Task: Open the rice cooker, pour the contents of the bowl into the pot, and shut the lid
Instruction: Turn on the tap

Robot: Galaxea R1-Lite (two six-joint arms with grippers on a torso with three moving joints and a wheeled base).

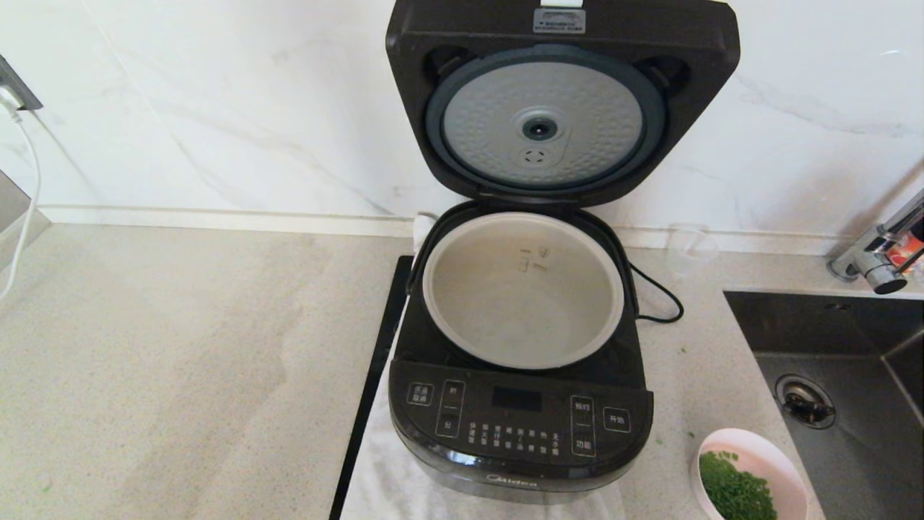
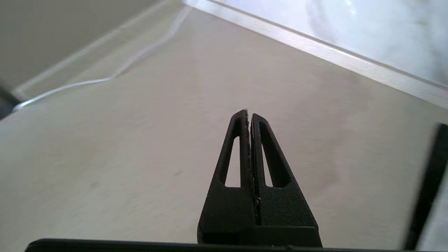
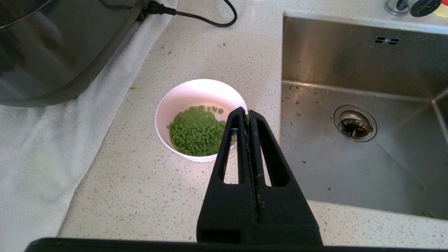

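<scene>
At the far left of the head view a white cable (image 1: 29, 189) hung down from a wall socket onto the speckled table (image 1: 180, 347). The left end effector (image 2: 249, 115) was not in that view; its own camera showed it above a bare stretch of table, its two black fingers pressed together with nothing between them. In the middle stood the rice cooker (image 1: 520, 426) on a white cloth (image 1: 390, 484), with a black strip (image 1: 375, 383) lying along the cloth's left edge. The lid (image 1: 563, 101) was swung up against the marble wall, its dimpled silver disc and grey gasket facing forward. The pot (image 1: 522, 289) sat in the cooker, pale and round, with level marks on its far inner wall; whether anything lay in it could not be told. A black power cord (image 1: 657, 292) looped on the table just right of the cooker. Further right, near the front edge, the pink bowl (image 1: 751, 473) rested on the table between the cloth and the sink (image 1: 852, 375), with green bits (image 3: 197, 131) inside it. The right end effector (image 3: 247, 113) hung over the bowl's sink-side rim, fingers closed tight and gripping nothing. A tap (image 1: 884, 256) stood behind the sink at the far right.
</scene>
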